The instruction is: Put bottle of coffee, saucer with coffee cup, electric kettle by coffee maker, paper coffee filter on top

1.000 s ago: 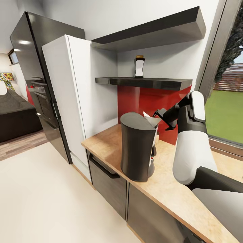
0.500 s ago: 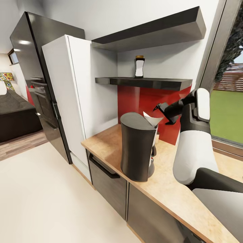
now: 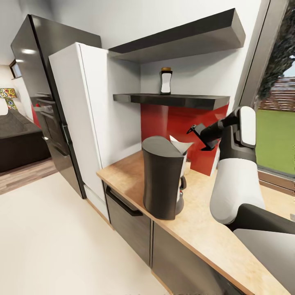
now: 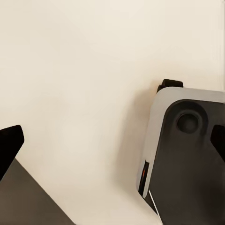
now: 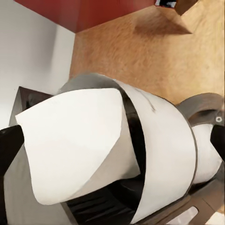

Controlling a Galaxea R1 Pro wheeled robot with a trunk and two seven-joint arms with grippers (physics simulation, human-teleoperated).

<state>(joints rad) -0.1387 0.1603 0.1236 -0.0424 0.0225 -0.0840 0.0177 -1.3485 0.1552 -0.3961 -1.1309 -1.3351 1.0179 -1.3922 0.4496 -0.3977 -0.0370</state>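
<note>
Paper coffee filter [image 5: 77, 140] atop coffee maker [image 3: 160, 180], right hand [image 3: 196, 132] spread just above, left hand [image 4: 112, 140] spread over floor [image 4: 79, 70].

One coffee maker [image 3: 162, 180] stands on the single light-wood table [image 3: 205, 221], with one white paper filter [image 3: 180, 145] at its top; the right wrist view shows the same one filter [image 5: 77, 140] sitting in the one machine [image 5: 164, 154]. One bottle of coffee [image 3: 166, 81] stands on the lower of two dark wall shelves [image 3: 172, 99]. One tool [image 3: 196, 132], the right arm's, hangs above the filter. One white tall cabinet [image 3: 82, 119] and one black fridge [image 3: 45, 94] flank the scene, with one dark sofa [image 3: 18, 143] beyond. Two dark cabinet fronts [image 3: 129, 221] show below the table, one of them with a handle.
</note>
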